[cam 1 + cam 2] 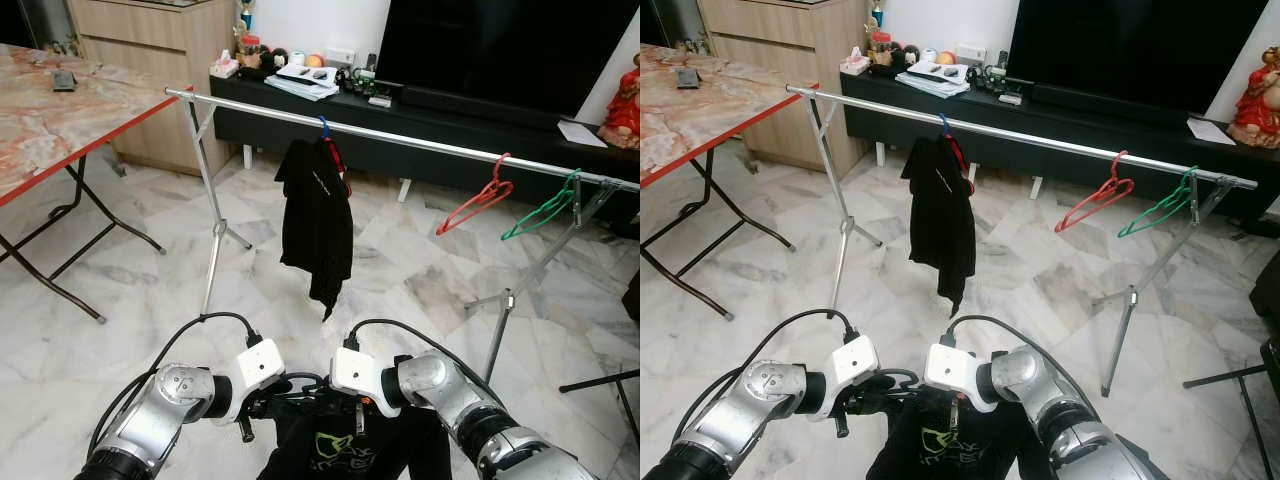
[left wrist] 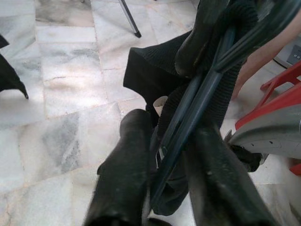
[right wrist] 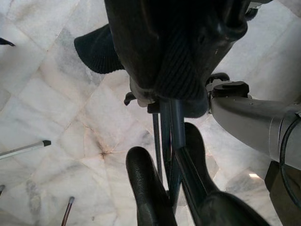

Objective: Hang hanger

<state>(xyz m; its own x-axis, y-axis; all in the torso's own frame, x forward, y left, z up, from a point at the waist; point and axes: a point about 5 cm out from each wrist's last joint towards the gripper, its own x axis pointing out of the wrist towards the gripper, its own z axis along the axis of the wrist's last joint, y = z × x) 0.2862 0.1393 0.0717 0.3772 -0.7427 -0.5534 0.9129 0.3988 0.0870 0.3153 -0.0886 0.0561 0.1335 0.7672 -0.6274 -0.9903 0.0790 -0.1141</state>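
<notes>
Black shirt [image 1: 335, 450] partly on its hanger [image 2: 188, 113] was gripped by left gripper [image 2: 160, 165] and right gripper [image 3: 164, 183]; working the hanger into the shirt was judged next.

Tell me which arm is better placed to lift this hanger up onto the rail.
Probably the right. Both pincers grip the dark hanger with the black garment low in front, but the right pincer sits nearer the bare stretch of rail between the hung black shirt and red hanger.
</notes>
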